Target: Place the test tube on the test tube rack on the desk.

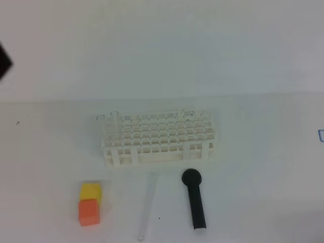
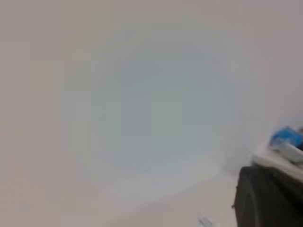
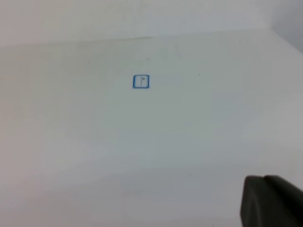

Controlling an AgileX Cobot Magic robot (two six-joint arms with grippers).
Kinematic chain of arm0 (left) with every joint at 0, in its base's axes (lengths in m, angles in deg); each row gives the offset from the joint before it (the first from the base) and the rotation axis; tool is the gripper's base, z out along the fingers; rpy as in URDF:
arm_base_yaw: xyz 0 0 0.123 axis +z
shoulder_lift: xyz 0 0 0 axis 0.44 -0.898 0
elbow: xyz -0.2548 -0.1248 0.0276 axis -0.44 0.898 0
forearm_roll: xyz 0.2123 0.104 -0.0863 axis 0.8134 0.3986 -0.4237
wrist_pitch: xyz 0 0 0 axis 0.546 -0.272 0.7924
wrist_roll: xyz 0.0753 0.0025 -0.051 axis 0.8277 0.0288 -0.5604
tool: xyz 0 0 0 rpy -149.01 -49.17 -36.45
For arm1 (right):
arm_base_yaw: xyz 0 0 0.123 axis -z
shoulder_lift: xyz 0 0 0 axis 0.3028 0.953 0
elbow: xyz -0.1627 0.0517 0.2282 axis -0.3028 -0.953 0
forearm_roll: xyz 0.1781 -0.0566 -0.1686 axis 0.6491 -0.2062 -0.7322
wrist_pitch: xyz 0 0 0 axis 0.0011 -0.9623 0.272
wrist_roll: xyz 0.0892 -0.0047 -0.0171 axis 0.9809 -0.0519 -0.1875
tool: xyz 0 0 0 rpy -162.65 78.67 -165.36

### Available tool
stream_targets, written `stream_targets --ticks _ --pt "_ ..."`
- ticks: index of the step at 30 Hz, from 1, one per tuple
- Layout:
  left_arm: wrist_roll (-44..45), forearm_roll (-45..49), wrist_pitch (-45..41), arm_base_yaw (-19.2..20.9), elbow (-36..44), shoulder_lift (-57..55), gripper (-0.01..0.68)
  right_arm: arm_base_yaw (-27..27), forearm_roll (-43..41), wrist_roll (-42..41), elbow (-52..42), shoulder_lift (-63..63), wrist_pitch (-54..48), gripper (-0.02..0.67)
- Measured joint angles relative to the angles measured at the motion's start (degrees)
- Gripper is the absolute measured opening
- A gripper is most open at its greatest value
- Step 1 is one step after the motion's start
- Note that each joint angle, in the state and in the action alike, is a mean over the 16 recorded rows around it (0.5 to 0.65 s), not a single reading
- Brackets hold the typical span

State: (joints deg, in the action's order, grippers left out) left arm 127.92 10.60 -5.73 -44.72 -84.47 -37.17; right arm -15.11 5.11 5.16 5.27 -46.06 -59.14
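A: What shows of the robot itself?
B: Little. In the left wrist view, a matte black rounded housing (image 2: 267,198) fills the lower right corner, with a blurred blue-and-white part (image 2: 286,138) above it.
A: And the right wrist?
B: Only a dark, blocky gripper edge (image 3: 272,201), low right.

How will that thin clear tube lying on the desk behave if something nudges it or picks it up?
The test tube lies flat on the desk, round and slender, so a nudge would probably roll it. It looks like clear glass, so likely stiff, smooth, slippery and breakable. Being so thin, it is probably light.
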Motion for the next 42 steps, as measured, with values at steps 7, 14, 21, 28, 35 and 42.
stream_targets --ticks 7,14,21,28,35,42 --pt "-12.01 11.46 -16.36 -0.08 -8.76 -12.85 -0.001 0.0 0.0 0.0 0.0 0.0 0.0 -0.001" --pt "-26.23 24.03 -29.15 -1.43 -14.77 -26.41 -0.001 0.0 0.0 0.0 0.0 0.0 0.0 -0.001" --pt "-38.74 33.15 -35.47 -5.46 -16.28 -39.04 -0.001 0.0 0.0 0.0 0.0 0.0 0.0 -0.001" --pt "-48.46 40.47 -35.52 -9.83 -16.28 -50.69 0.012 0.0 0.0 0.0 0.0 0.0 0.0 -0.001" --pt "-52.33 44.38 -30.18 -12.06 -16.28 -60.08 0.142 0.0 0.0 0.0 0.0 0.0 0.0 -0.001" --pt "-53.26 44.64 -24.85 -13.88 -16.28 -66.47 0.349 0.0 0.0 0.0 0.0 0.0 0.0 -0.001"
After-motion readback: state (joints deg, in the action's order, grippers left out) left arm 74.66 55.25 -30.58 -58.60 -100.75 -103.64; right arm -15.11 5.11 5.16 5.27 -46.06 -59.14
